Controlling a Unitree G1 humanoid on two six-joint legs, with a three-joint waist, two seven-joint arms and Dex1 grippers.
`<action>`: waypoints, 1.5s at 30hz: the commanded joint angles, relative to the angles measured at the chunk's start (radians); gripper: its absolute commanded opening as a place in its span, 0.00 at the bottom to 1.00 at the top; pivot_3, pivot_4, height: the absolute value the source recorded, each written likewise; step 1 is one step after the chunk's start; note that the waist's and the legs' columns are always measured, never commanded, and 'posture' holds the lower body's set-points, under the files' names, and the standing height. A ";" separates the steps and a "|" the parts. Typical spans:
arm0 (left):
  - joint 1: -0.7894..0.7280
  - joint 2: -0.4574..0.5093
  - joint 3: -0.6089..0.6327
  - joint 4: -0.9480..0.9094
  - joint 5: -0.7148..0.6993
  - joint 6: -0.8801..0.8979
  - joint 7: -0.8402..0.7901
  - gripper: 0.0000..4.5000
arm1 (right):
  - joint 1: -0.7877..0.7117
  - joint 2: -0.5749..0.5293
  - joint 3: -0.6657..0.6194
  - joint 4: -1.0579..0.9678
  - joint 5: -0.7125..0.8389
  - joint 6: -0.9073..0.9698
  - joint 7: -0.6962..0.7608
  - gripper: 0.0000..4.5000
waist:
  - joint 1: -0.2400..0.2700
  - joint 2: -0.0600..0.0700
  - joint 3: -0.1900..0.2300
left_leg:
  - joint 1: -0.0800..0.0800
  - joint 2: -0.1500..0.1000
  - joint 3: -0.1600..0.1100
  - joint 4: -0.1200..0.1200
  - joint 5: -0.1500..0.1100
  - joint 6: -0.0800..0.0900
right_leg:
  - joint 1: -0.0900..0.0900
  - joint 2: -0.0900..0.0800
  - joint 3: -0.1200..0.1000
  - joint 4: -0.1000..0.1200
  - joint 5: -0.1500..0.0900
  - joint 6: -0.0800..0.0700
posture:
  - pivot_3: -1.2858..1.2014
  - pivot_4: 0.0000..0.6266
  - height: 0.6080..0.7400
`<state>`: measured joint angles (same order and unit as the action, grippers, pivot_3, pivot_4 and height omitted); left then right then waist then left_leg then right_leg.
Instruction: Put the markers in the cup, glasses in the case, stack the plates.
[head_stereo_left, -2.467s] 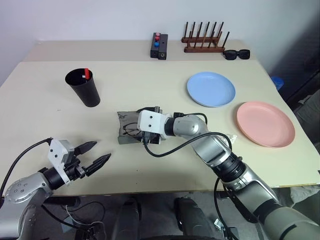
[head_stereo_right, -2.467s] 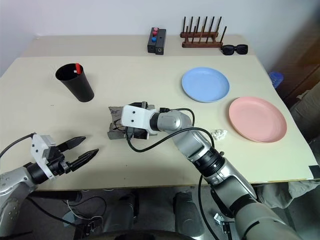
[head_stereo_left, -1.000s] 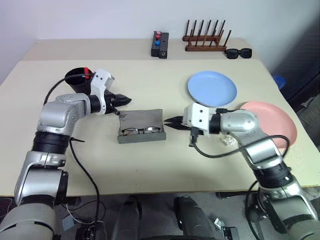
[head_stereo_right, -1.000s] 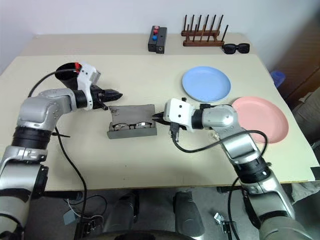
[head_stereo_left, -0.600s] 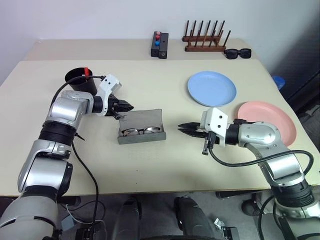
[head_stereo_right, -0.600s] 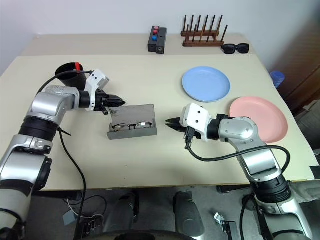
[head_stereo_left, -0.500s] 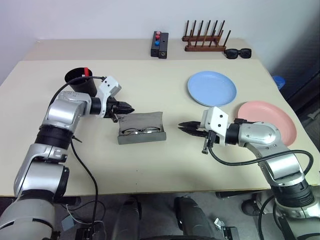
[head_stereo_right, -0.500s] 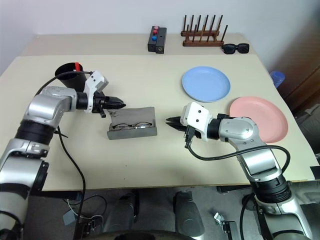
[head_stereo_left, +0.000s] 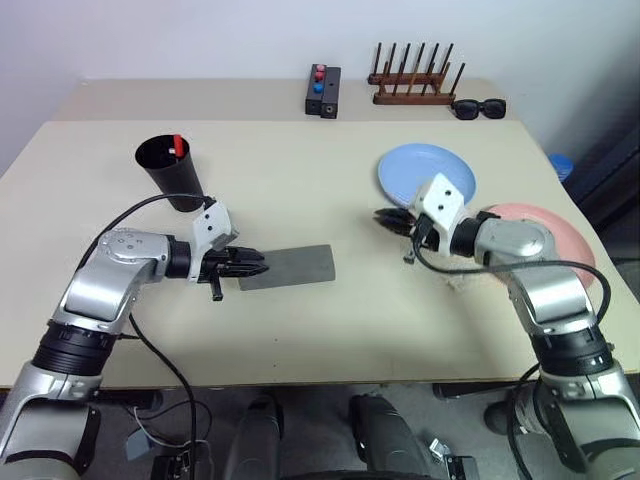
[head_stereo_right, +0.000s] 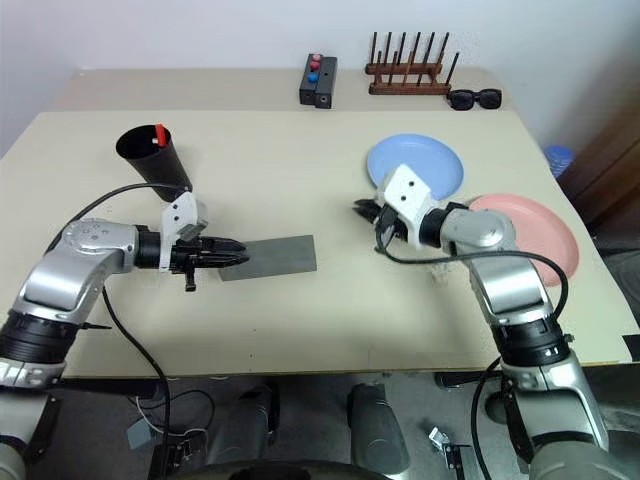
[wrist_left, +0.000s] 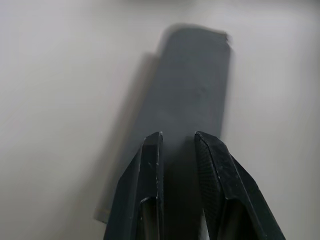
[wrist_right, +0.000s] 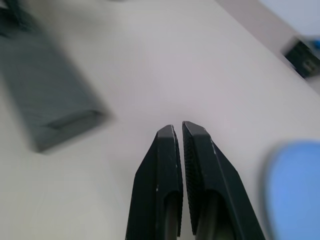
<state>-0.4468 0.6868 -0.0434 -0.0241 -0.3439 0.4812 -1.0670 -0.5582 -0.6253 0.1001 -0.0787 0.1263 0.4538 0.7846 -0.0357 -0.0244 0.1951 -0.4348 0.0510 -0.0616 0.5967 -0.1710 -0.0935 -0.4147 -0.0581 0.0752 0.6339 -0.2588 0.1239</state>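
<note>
The grey case (head_stereo_left: 287, 268) lies flat and closed on the table; the glasses are hidden. My left gripper (head_stereo_left: 255, 263) points level at the case's left end, its fingers (wrist_left: 152, 150) a narrow gap apart over the lid, holding nothing. To the right my right gripper (head_stereo_left: 383, 218) is shut and empty, just off the front left rim of the light blue plate (head_stereo_left: 440, 170). My right arm partly covers the pink plate (head_stereo_left: 565, 235). Back left, the black cup (head_stereo_left: 170, 175) stands upright with a red-ended marker (head_stereo_left: 178, 146) sticking out of it.
Along the far edge stand a black box with red and blue buttons (head_stereo_left: 322, 90), a wooden peg rack (head_stereo_left: 415, 82) and black sunglasses (head_stereo_left: 478, 108). Bare tabletop (head_stereo_left: 330, 180) lies between the cup and the blue plate, and in front of the case.
The case, open with the glasses showing, is now closed. My left gripper came to its left end. My right gripper swung away from the case toward the blue plate.
</note>
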 joint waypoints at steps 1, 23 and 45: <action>0.061 -0.046 0.123 -0.146 -0.068 -0.084 0.072 0.22 | -0.054 -0.030 0.031 0.112 -0.127 -0.047 -0.082 0.04 | -0.002 0.000 0.000 | 0.000 0.000 0.000 0.000 0.000 0.000 | 0.000 0.000 0.000 0.000 0.000 0.000 | 0.52 0.24 1.00; 0.389 -0.049 0.183 -0.589 -0.256 0.070 0.263 0.20 | -0.207 0.011 0.157 0.662 -0.440 -0.500 -0.292 0.01 | -0.009 0.001 0.000 | 0.008 0.000 0.001 -0.001 0.000 0.000 | 0.007 0.000 0.002 -0.001 0.000 0.000 | 0.52 0.24 1.00; 0.167 -0.160 -0.055 -0.357 -0.196 -0.007 0.173 0.20 | 0.566 -0.448 -0.439 -0.115 -0.147 -0.115 0.112 0.15 | -0.001 0.005 -0.001 | 0.009 -0.001 0.002 0.001 -0.001 0.001 | 0.009 -0.001 0.003 -0.002 0.000 -0.001 | 0.52 0.24 1.00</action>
<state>-0.2704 0.5286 -0.0993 -0.3757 -0.5449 0.4975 -0.8825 0.0079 -1.0424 -0.2937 -0.1539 -0.0171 0.3387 0.9064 -0.0366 -0.0192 0.1943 -0.4254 0.0504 -0.0593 0.5978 -0.1718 -0.0924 -0.4059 -0.0588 0.0776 0.6316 -0.2588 0.1230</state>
